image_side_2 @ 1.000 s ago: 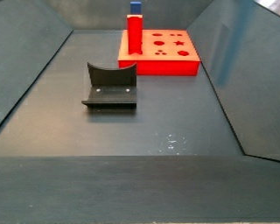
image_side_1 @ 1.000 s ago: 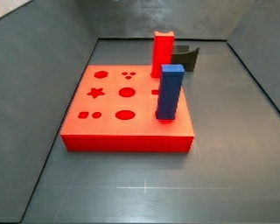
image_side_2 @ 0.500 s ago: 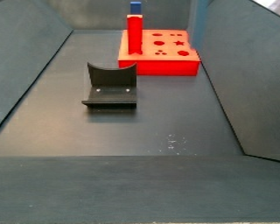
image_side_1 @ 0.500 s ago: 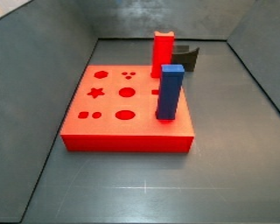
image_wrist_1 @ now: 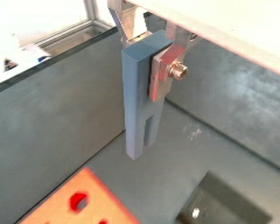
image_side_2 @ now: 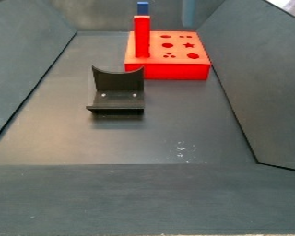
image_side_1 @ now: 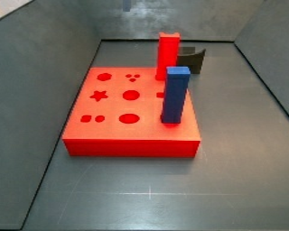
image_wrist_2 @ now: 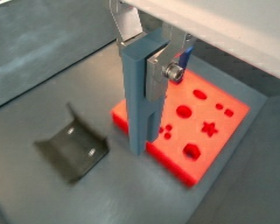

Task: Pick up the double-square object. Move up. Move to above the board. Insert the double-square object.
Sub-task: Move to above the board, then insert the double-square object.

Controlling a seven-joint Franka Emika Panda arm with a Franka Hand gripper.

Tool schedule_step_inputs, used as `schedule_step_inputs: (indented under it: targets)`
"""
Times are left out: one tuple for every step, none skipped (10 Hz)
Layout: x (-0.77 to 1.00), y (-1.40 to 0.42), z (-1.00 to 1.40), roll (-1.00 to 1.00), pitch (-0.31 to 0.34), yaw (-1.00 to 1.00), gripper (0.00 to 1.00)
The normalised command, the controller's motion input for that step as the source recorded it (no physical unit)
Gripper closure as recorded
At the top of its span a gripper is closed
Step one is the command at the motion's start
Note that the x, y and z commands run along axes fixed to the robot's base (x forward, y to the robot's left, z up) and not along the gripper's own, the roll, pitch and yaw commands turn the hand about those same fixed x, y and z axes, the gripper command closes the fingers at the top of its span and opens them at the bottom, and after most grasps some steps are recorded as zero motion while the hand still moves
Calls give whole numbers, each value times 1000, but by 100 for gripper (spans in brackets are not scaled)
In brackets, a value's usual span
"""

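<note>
Gripper [image_wrist_2: 156, 54]: high above floor, jaws shut, holding nothing.

Fixture [image_side_2: 117, 90]: mid-frame, empty.

Board [image_side_2: 175, 52]: upper centre; red block [image_side_1: 169, 50] and blue block [image_side_1: 175, 94] upright on it.

Gripper absent from both side views.

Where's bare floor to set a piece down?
Free: the dark floor in front of the fixture, and beside the red board. Crowded: the board's edge, with red and blue upright blocks. The gripper holds nothing.
</note>
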Motion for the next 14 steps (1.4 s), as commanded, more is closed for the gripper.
schedule_step_inputs:
  targets:
    - [148, -1000, 140, -5, 43, 8, 100]
    - [159, -1000, 144, -14, 70, 8, 100]
    - [164, -1000, 144, -10, 83, 7, 100]
    - [178, -1000, 147, 6, 111, 7, 100]
    - [194, -1000, 152, 2, 123, 10, 100]
    - [205, -1000, 152, 4, 128, 7, 100]
    - [225, -1000, 156, -4, 133, 10, 100]
    - [245, -1000, 166, -3, 134, 9, 100]
    - [181, -649, 111, 7, 129, 9, 100]
    - [138, -388, 76, 10, 115, 9, 100]
    - [96, -230, 54, 15, 95, 9, 100]
    - [240, 111, -169, 13, -7, -874, 100]
    - [251, 111, -143, 1, -13, -874, 100]
    - [306, 146, -86, 0, -10, -843, 100]
